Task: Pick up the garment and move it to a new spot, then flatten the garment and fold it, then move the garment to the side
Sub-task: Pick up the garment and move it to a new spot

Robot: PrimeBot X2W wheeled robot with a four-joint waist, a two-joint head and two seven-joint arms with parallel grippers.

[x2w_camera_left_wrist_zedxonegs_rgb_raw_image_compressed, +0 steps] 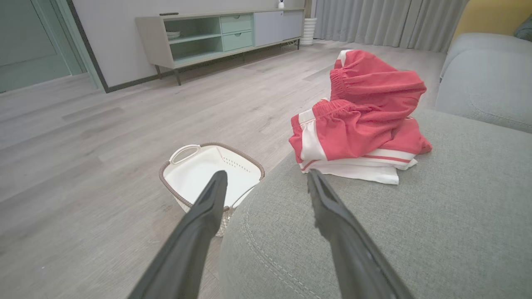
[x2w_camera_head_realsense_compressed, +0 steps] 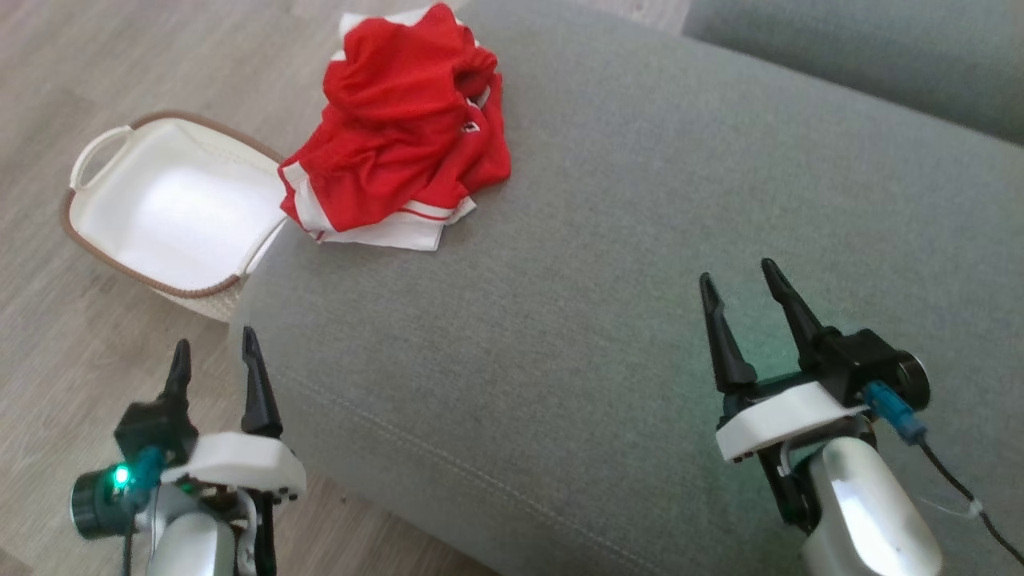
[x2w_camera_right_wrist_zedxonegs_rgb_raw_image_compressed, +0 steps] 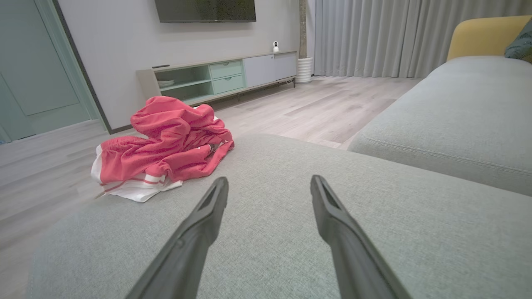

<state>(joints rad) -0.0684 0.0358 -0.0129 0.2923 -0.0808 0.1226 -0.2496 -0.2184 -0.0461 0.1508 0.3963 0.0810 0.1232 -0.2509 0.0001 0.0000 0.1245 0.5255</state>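
Grippers come nearest to you in the head view. Your left gripper (x2w_camera_head_realsense_compressed: 216, 337) sits at the lower left with its two dark fingers spread apart and nothing between them. It hangs at the near-left corner of the grey sofa cushion (x2w_camera_head_realsense_compressed: 600, 240), one finger seen against the wood floor (x2w_camera_head_realsense_compressed: 48, 344) and the other against the cushion's edge. Your right gripper (x2w_camera_head_realsense_compressed: 738, 270) hovers at the lower right above the same cushion. Its fingers are likewise wide apart with nothing in them, tips pointing toward the far side.

Further out on your left, a white basket (x2w_camera_head_realsense_compressed: 176, 208) with a brown woven rim and a loop handle stands on the floor, right up against the cushion's left side.

Just past the basket lies the garment (x2w_camera_head_realsense_compressed: 400, 136), red shorts with white trim. It is bunched in a heap at the far-left edge of the cushion, with the gathered waistband rumpled on top and a white-striped hem flattened underneath. It is well apart from both grippers and nearer your left one.

A second grey cushion (x2w_camera_head_realsense_compressed: 864, 72) runs along the far right, a seam dividing it from the first. Farthest off in the right wrist view, you see a low cabinet (x2w_camera_right_wrist_zedxonegs_rgb_raw_image_compressed: 224, 77) with green shelves against the wall and a dark television (x2w_camera_right_wrist_zedxonegs_rgb_raw_image_compressed: 205, 10) above it. To their right are pale curtains (x2w_camera_right_wrist_zedxonegs_rgb_raw_image_compressed: 395, 37) and a yellow cushion (x2w_camera_right_wrist_zedxonegs_rgb_raw_image_compressed: 482, 37).
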